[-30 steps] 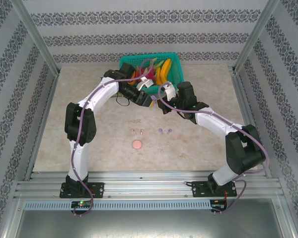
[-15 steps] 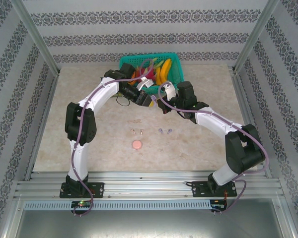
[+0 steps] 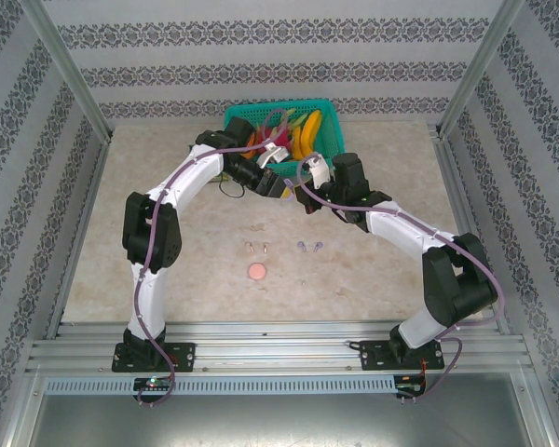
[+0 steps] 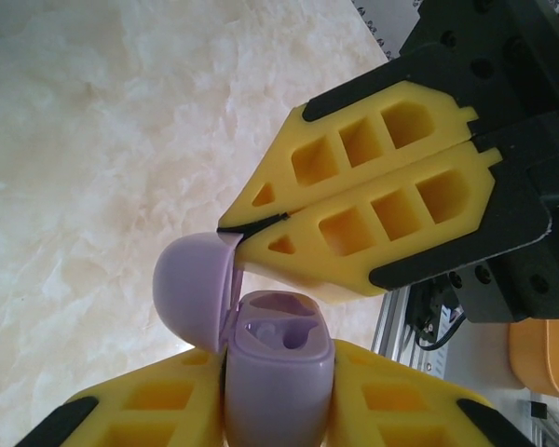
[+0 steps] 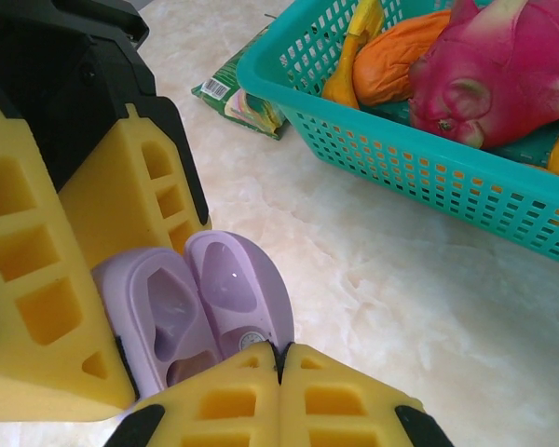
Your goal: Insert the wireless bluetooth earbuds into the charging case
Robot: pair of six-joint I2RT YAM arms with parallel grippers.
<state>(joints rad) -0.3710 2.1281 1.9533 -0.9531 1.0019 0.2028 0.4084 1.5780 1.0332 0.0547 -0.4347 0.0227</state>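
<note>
My left gripper (image 4: 278, 365) is shut on the body of a lilac charging case (image 4: 279, 372), held well above the table in front of the basket. The case's lid (image 4: 191, 289) stands open, and both wells (image 5: 172, 312) look empty. My right gripper (image 5: 279, 352) is shut with nothing in it, its joined tips touching the rim of the lid (image 5: 238, 279). In the top view the two grippers meet at the case (image 3: 289, 189). A pinkish pair of earbuds (image 3: 256, 247) and a lilac pair (image 3: 309, 246) lie on the table, nearer the arms' bases.
A teal basket (image 3: 328, 110) of toy fruit stands just behind the grippers. A green packet (image 5: 238, 98) lies by its corner. A round pink case (image 3: 257, 271) sits on the table in front of the earbuds.
Both arms hold almost the same places by the basket. The earbuds and the pink case have not moved.
</note>
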